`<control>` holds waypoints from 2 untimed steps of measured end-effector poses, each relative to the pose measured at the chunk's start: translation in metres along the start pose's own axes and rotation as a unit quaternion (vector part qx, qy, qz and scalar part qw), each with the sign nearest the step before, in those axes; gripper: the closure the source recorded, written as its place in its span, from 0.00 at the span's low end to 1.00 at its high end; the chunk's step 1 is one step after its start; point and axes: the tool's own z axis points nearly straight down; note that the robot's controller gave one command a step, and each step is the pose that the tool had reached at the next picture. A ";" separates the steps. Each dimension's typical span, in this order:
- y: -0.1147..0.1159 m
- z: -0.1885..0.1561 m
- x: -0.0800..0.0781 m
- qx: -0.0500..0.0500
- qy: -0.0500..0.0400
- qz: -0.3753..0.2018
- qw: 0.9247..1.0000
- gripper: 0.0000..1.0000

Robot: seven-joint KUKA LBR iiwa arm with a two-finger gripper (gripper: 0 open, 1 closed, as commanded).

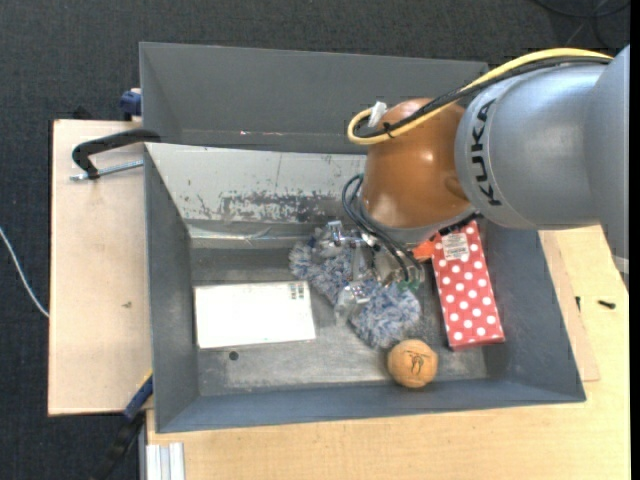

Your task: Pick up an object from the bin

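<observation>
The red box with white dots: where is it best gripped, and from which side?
Probably across its two long sides, near the lower half, coming from above: the red box lies flat, long and narrow, and its upper end sits under the arm's orange cover.

- The bin (165, 298) has four things on its floor.
- The card (254, 314) lies flat on the left side of the floor, away from the walls.
- The cloth (385, 313) lies bunched up in the middle, just to the right of the card.
- The box (470, 293) lies on the right side, just beside the cloth, with its back end under the arm.
- The ball (412, 362) sits near the front wall, just in front of the cloth and next to the front end of the box.
- The claw (372, 268) comes in from the right and is low over the back part of the cloth.
</observation>
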 end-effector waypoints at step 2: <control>-0.012 0.015 -0.032 0.001 -0.008 0.092 0.996 0.00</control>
